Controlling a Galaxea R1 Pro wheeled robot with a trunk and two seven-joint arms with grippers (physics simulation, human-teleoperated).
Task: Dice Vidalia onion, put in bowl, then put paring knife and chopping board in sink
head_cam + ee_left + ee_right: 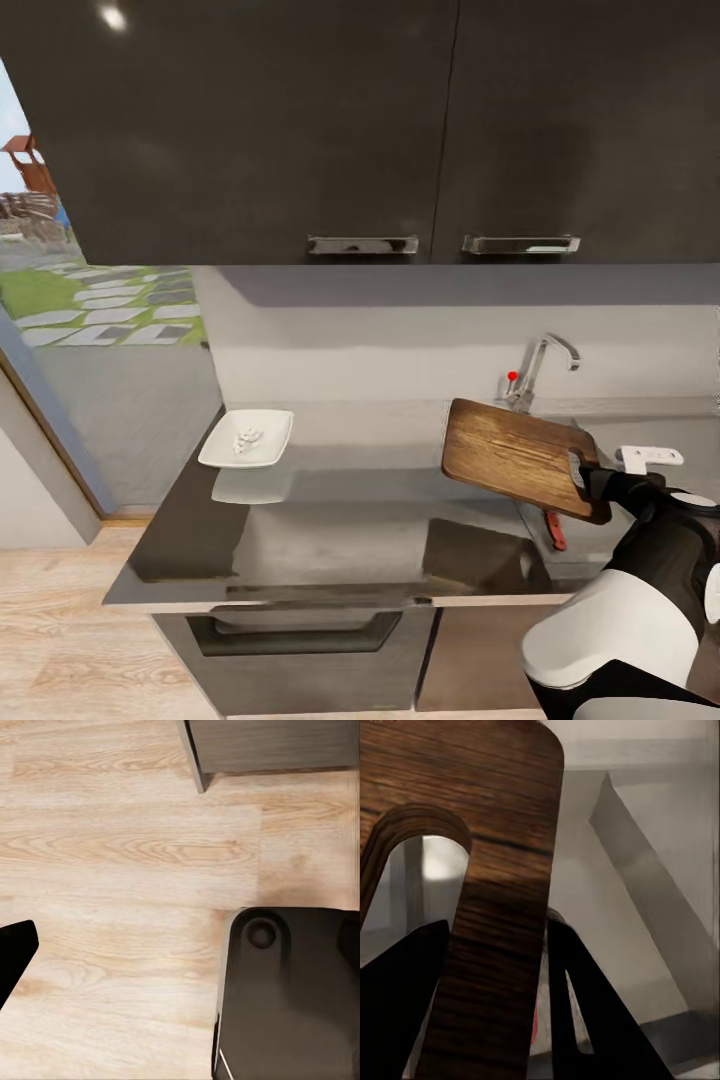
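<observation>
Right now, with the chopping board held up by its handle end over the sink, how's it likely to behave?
The chopping board looks like solid wood, so it is probably stiff and won't sag. The right gripper pinches only the strip beside the handle slot, so the long free end may swing or twist. Its surface looks smooth, so it might slip in the fingers.

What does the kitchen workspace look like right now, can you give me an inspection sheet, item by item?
Surface: glossy grey countertop, reflective.
Job's things: chopping board held in the air, tilted, over the sink; a small red-handled item, probably the paring knife, lies in the sink; diced onion sits in the white bowl at the countertop's left end.
Clutter: nothing seen.
Grippers: right gripper shut on the board's handle end; left gripper's state cannot be told.
Cables: nothing seen.
Surroundings: dark wall cabinets, chrome tap with red knob, wood floor, window at left.
</observation>
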